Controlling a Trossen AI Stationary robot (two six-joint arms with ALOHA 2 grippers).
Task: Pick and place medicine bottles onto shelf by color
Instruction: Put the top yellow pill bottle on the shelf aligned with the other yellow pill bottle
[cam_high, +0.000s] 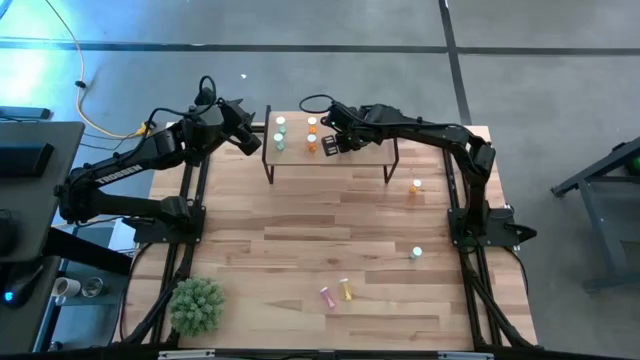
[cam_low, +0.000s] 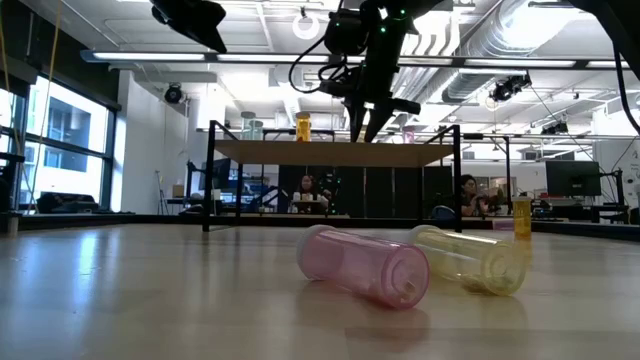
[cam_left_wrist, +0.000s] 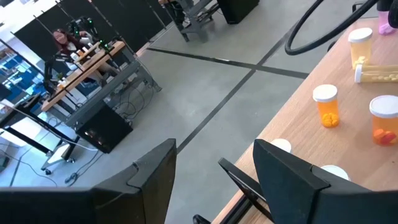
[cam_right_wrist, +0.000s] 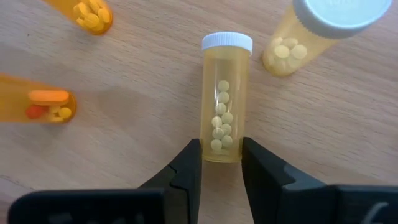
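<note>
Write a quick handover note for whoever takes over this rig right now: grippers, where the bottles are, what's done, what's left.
Right gripper: over the shelf, fingers on both sides of a yellow bottle lying on its side; a firm grip can't be confirmed.
Left gripper: open, empty, waiting beside the shelf's left end.
Done: two green bottles and orange bottles stand on the shelf.
Left: a pink bottle and a yellow one lie on the table near the front edge; an orange bottle and a green one stand on the right side.
</note>
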